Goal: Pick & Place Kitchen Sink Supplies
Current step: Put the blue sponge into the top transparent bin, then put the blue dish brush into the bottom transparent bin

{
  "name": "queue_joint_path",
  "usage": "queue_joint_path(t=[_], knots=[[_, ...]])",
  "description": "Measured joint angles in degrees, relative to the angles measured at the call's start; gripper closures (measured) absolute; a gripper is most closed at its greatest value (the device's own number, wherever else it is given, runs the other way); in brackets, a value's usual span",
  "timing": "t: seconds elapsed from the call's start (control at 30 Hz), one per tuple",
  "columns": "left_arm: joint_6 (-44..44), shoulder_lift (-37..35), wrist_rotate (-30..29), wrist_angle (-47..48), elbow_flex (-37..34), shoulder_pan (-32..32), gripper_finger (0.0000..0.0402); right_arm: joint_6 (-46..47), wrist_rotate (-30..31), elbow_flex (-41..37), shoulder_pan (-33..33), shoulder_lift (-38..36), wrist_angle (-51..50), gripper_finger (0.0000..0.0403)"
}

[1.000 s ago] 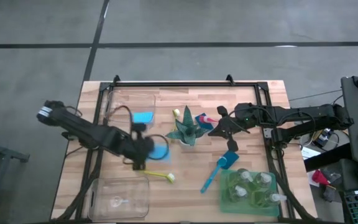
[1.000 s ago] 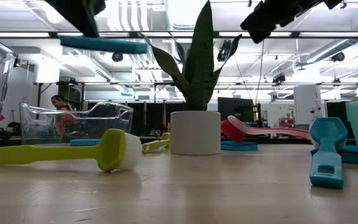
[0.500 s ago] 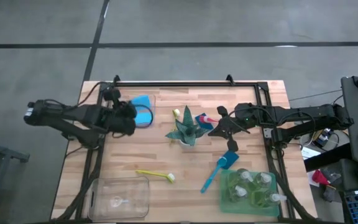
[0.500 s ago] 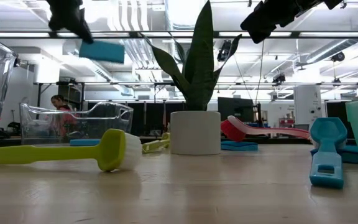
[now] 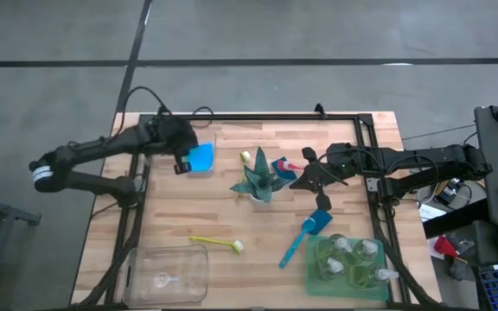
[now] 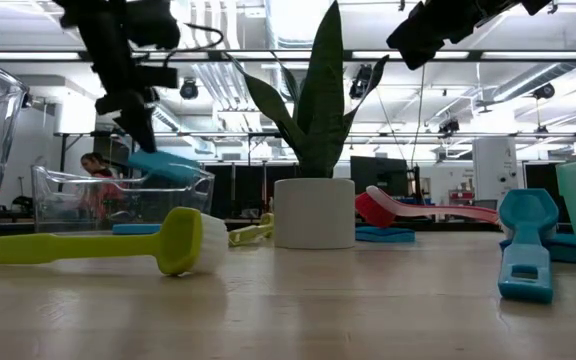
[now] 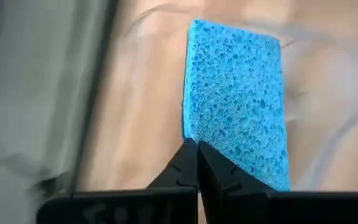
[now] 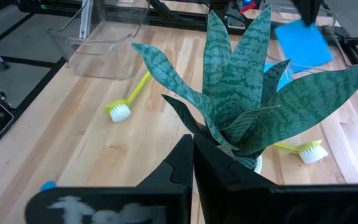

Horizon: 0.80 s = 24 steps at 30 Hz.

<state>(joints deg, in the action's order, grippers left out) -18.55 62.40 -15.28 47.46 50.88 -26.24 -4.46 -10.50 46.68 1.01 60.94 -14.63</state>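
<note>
My left gripper [image 5: 181, 161] is shut on a flat blue sponge [image 5: 201, 157] above the clear bin [image 5: 156, 136] at the table's far left. In the low view the sponge [image 6: 164, 165] slants down at the bin's rim [image 6: 118, 172]. My right gripper [image 5: 304, 178] hovers shut and empty just right of the potted plant [image 5: 258, 180]. On the table lie a yellow-green brush [image 5: 217, 244], a blue brush [image 5: 305, 233] and a red-pink brush [image 5: 290, 164]. More blue sponges [image 5: 278, 166] lie by the plant. Pump bottles [image 5: 349, 256] stand in the green tray [image 5: 312, 275]. My left gripper pinches the sponge between its two fingers [image 7: 182, 165] at one edge [image 7: 194, 132], near a corner. It comes from above. The sponge is lifted clear of the table and slants down away from the fingers over the bin; whether it touches the bin I cannot tell.
A second clear bin [image 5: 164, 273] stands at the near left edge. Another yellow-green brush [image 5: 245, 157] lies beyond the plant. A black frame [image 5: 258, 117] runs along the table's far and side edges. The other yellow-green brush lies between the plant and the near bin.
My left gripper has carried the sponge from the table's middle left toward the far edge, over the far clear bin, and then come down. The sponge, held flat and high a second ago, now slants down at the bin's rim. The right arm has kept still.
</note>
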Motion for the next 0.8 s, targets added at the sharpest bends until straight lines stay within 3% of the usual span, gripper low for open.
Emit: queue_joint_path(t=[0.07,0.23,0.43,0.53,0.8], knots=[[-2.72,0.22,5.8,-1.15,-0.91,-3.61,0.0401,0.27,0.0,0.0,0.0,0.01,0.0,0.0394],[-3.5,1.21,6.51,-1.99,-2.67,-8.05,0.0401,0.32,0.0,0.0,0.0,0.01,-0.01,0.0394],[-3.87,2.38,6.62,-6.46,-4.07,-8.41,0.0396,0.44,0.0,0.0,0.0,0.0,-0.02,0.0394],[-3.28,2.86,6.58,-6.98,-4.43,-8.41,0.0366,1.23,0.0,0.0,0.0,0.01,-0.02,0.0394],[2.99,3.09,5.16,-6.86,-3.02,-8.41,0.0243,6.64,-0.02,0.26,0.0,0.01,-0.58,0.0394]])
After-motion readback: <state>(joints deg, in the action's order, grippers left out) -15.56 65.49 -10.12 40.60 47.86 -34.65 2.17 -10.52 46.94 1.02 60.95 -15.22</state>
